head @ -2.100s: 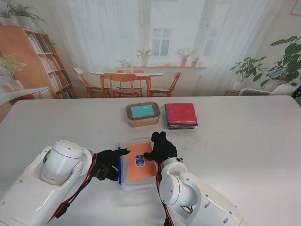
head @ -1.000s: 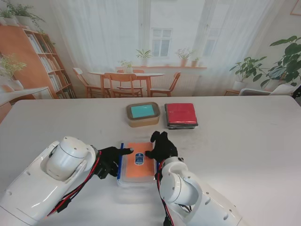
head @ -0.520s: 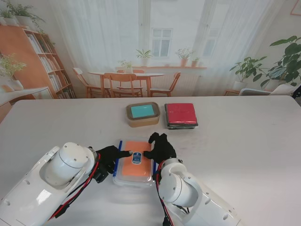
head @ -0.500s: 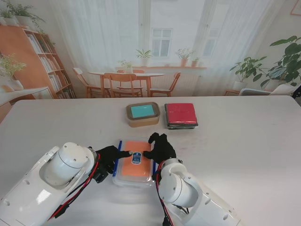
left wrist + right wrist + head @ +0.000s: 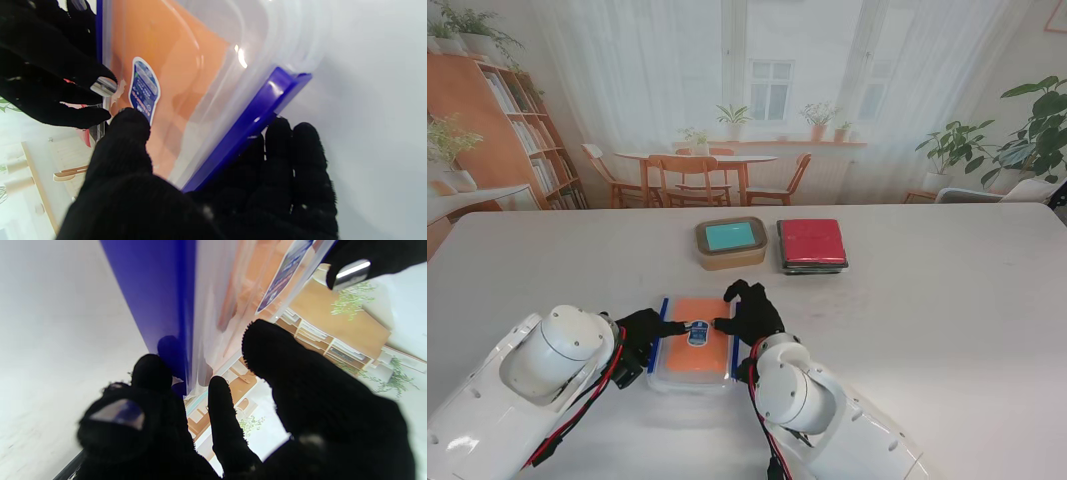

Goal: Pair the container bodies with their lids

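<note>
A clear container with an orange lid [image 5: 697, 350] and blue side clips lies near me, held between both black-gloved hands. My left hand [image 5: 639, 335] grips its left edge, thumb on the lid [image 5: 173, 66] by the label and fingers under the blue clip [image 5: 253, 116]. My right hand [image 5: 743, 312] clasps the right edge, its thumb on top and fingers against the other blue clip [image 5: 156, 290]. A tan container with a teal lid [image 5: 730, 243] and a dark container with a red lid [image 5: 812, 244] stand side by side farther from me, both closed.
The white table [image 5: 947, 320] stretches to both sides of the hands. The backdrop beyond its far edge shows a room with chairs, shelves and plants.
Both hands have slid the orange-lidded container to the left, turning it a little askew. The two far containers have not moved.
</note>
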`<act>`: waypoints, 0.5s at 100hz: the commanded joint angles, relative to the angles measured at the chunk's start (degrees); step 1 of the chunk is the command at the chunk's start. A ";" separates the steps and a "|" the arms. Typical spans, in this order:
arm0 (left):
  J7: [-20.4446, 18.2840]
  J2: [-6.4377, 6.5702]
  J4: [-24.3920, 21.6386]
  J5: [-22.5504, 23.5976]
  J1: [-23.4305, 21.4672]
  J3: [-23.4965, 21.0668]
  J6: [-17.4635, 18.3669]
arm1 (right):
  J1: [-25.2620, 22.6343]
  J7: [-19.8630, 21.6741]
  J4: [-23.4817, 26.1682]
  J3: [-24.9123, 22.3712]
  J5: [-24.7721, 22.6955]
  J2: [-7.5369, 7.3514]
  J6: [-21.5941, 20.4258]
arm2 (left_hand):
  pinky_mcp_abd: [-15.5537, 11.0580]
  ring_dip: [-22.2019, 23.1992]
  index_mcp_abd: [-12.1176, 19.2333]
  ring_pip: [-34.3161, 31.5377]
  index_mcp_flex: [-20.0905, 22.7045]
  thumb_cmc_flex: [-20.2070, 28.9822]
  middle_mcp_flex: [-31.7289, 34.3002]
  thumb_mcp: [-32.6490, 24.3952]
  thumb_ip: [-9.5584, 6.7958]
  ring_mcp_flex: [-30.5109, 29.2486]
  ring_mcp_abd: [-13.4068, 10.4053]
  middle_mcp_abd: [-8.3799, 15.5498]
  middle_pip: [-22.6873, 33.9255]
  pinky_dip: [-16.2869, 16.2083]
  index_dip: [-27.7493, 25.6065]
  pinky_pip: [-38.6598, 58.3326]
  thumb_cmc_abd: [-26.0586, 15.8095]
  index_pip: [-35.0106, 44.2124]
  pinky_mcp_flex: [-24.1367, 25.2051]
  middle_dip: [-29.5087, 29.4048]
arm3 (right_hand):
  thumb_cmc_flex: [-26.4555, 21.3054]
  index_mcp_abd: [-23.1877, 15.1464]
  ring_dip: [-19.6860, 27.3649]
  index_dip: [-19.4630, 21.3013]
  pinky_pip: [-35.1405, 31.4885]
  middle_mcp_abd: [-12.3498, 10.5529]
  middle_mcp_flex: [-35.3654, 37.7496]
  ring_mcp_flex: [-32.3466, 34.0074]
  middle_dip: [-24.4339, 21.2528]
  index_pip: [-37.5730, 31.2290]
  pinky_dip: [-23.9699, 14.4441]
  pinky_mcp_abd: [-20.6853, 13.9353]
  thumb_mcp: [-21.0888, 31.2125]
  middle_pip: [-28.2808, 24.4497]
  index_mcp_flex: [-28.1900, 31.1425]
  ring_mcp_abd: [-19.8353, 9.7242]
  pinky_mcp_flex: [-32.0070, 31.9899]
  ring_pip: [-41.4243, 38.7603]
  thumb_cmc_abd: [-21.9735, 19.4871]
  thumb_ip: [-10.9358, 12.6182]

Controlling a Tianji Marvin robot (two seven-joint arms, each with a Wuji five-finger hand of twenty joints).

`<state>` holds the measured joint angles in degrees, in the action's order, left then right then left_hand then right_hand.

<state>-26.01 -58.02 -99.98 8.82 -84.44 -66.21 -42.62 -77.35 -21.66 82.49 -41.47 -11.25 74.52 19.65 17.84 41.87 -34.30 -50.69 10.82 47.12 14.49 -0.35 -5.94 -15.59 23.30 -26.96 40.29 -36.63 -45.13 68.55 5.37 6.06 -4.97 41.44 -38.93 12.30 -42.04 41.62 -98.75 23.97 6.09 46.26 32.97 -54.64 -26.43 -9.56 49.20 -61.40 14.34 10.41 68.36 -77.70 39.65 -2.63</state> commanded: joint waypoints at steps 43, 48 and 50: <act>-2.65 -0.50 -1.63 7.46 -3.00 -3.24 6.58 | 3.89 0.24 -4.59 3.92 9.82 6.34 -7.09 | 0.74 0.29 13.96 -2.00 7.84 1.91 2.10 -0.89 -1.17 -1.93 -0.13 8.98 1.51 -0.93 -1.26 2.02 1.96 2.82 -0.93 0.42 | 0.40 -2.75 0.59 -3.88 3.64 -7.34 1.87 -2.31 -2.54 2.94 1.96 3.55 -2.33 -0.04 -2.78 -0.43 -8.16 2.12 -1.15 1.16; -3.04 -0.35 -1.31 8.14 -2.88 -3.37 6.59 | 4.00 0.20 -4.85 4.07 10.29 6.53 -7.45 | 0.75 0.28 13.95 -2.00 7.83 1.83 2.06 -0.88 -1.16 -1.93 -0.13 9.00 1.48 -0.94 -1.25 2.02 2.03 2.79 -0.92 0.40 | 0.83 -4.54 0.71 -4.03 3.79 -7.41 1.90 -2.62 -2.64 3.01 2.07 4.18 -2.98 0.04 -3.30 -0.04 -8.50 2.29 -1.36 1.09; -3.25 -0.28 -1.16 8.41 -2.80 -3.39 6.56 | 4.03 0.19 -4.92 4.12 10.42 6.58 -7.54 | 0.73 0.25 13.93 -1.95 7.81 1.80 1.98 -0.89 -1.16 -1.89 -0.07 8.99 1.38 -0.94 -1.23 2.00 2.00 2.75 -0.88 0.34 | 1.05 -5.25 0.75 -4.13 3.78 -7.41 1.91 -2.73 -2.67 3.11 2.10 4.46 -3.28 0.04 -3.51 0.10 -8.61 2.34 -1.42 1.07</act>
<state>-27.50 -57.29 -100.25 17.67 -87.13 -70.88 -37.15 -73.50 -23.64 75.77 -38.70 -1.41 78.66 13.38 17.85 41.87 -34.30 -50.76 11.92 47.12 15.28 -0.41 -6.00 -16.28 23.24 -26.96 40.45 -36.75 -45.13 68.83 6.02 6.20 -5.64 41.44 -39.36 10.02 -45.09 38.26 -96.55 25.02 6.00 41.85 30.72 -51.65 -25.13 -7.02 47.27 -57.69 13.69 12.97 63.52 -76.31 38.95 -2.62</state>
